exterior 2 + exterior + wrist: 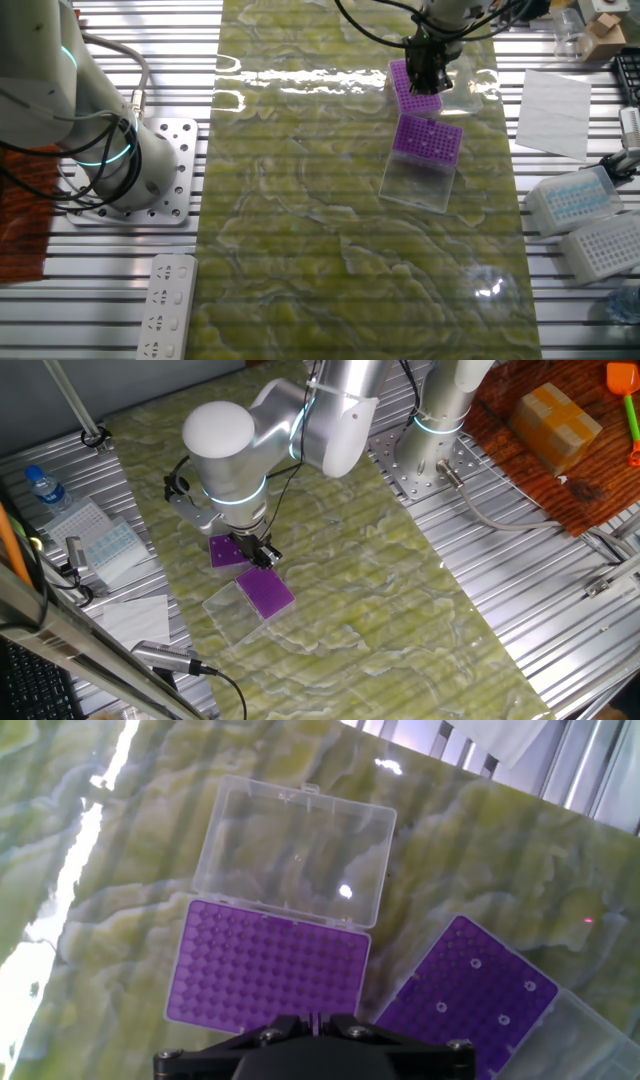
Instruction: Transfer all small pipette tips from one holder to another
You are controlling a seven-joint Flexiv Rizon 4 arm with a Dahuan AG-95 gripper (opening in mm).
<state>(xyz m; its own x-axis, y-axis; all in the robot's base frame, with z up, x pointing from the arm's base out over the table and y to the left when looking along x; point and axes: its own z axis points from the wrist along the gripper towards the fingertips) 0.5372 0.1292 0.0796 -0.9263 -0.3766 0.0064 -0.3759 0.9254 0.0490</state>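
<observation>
Two purple racks lie side by side on the green mat. The left rack (265,970) looks empty, and its clear lid (295,850) lies open behind it. The right rack (465,1000) holds several small pipette tips (475,963), seen as pale specks. My gripper (315,1018) hangs over the gap between the racks with its jaws shut down to a thin slit. I cannot tell whether a tip is pinched there. From the side, the gripper (264,553) sits just above the tip rack (222,552), next to the lidded rack (266,592). From the opposite side, the gripper (430,82) hangs over the tip rack (412,95).
White tip boxes (580,195) and a sheet of paper (555,110) sit on the slatted table beside the mat. A water bottle (45,488) stands at one corner. The arm's base plate (160,170) and a power strip (165,310) lie on the other side.
</observation>
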